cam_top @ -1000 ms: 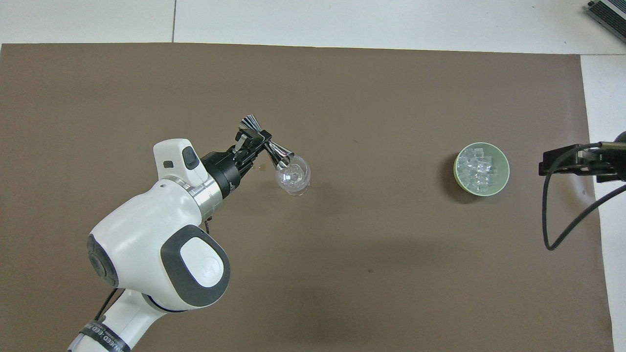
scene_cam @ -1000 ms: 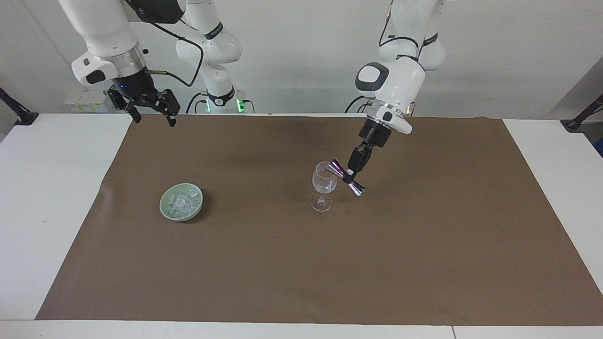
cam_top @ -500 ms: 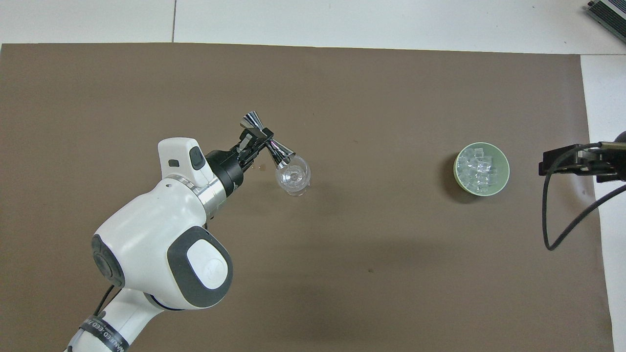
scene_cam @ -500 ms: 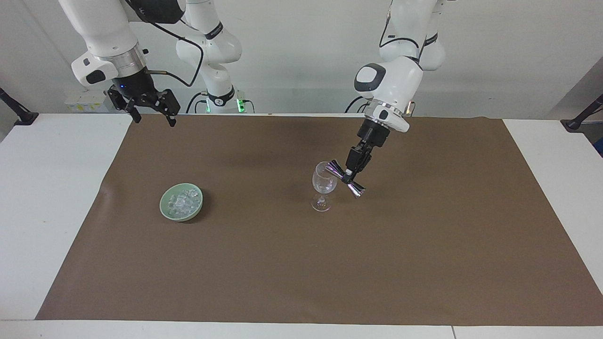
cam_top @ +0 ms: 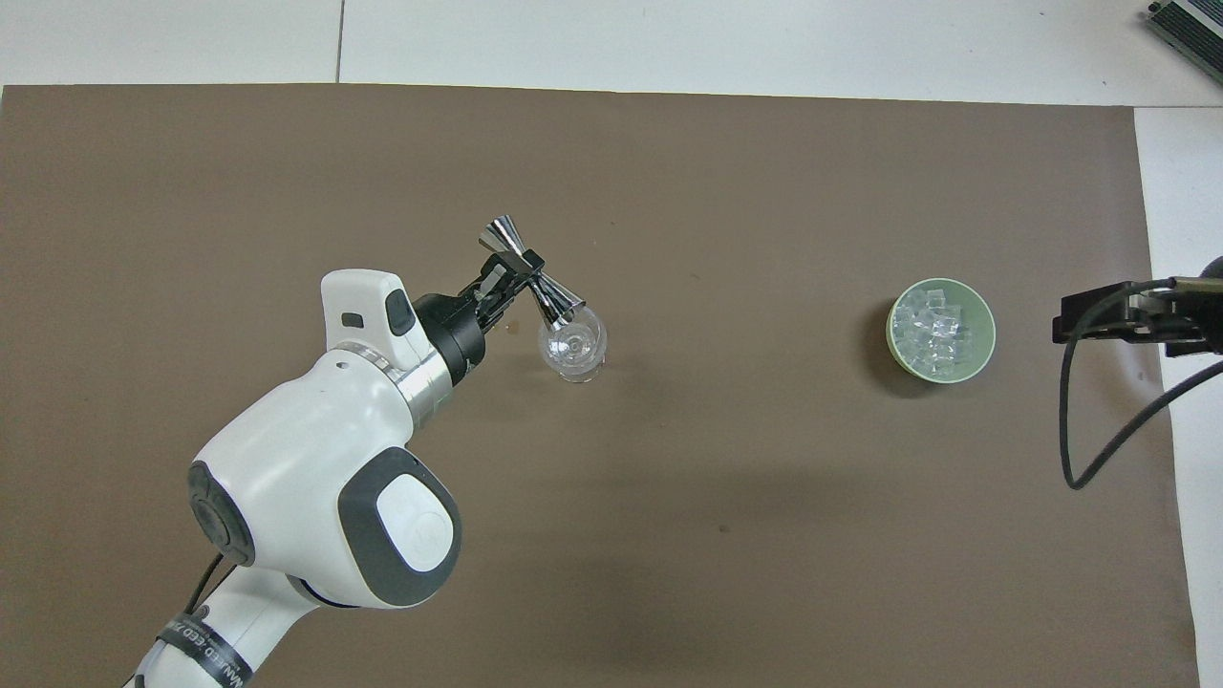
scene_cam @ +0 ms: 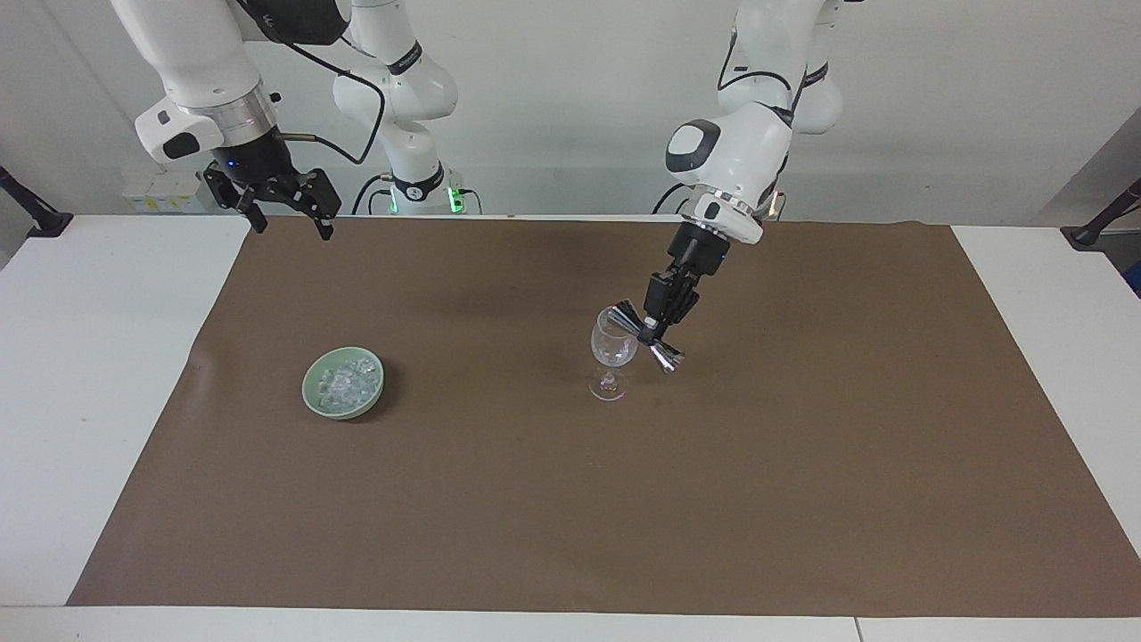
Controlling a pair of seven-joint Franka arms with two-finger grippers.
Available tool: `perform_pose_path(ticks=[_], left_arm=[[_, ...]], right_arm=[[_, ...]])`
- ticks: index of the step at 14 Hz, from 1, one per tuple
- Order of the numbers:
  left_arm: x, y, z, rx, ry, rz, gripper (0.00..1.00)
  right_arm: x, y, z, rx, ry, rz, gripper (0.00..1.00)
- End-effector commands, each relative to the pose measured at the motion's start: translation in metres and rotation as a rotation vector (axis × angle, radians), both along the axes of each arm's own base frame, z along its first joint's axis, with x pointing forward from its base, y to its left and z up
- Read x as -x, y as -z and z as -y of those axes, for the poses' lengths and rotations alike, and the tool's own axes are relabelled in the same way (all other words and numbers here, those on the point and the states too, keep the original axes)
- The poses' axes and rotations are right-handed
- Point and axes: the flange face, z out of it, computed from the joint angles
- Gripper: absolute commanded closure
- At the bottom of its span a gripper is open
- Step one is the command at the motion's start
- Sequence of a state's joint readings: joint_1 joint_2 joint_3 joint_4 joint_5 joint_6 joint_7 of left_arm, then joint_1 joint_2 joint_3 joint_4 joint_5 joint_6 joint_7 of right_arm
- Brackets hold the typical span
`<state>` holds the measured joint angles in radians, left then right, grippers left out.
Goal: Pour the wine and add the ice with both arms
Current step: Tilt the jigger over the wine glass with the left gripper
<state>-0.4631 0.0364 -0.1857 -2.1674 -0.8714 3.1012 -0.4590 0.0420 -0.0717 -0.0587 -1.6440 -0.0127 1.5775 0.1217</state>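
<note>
- The shiny measuring cup (scene_cam: 652,335) is being swung back a little from where it was a second ago, still tipped, one end at the rim of the wine glass (scene_cam: 612,351), mid-mat.
- It is being held tight by the left gripper (scene_cam: 658,323).
- Pouring is likely ending.
- The ice (scene_cam: 344,383) is being left in the green bowl (scene_cam: 314,399), toward the right arm's end.
- The right gripper (scene_cam: 283,212) is being kept wide and waiting over the mat's side edge.
</note>
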Motion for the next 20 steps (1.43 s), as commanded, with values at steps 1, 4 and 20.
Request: perform_pose_path(ticks=[1,4,20], left_arm=[[-0.003,-0.004,0.005,-0.023,0.013,0.039,1.00],[-0.003,-0.007,0.006,-0.051,0.030,0.071,1.00],[0.000,-0.020,0.001,-0.093,0.072,0.114,1.00]], right_arm=[[0.008,-0.002,0.001,-0.017,-0.028,-0.002,0.00],[0.008,-0.002,0.001,-0.017,-0.028,-0.002,0.00],[0.008,-0.002,0.001,-0.015,-0.028,-0.002,0.00]])
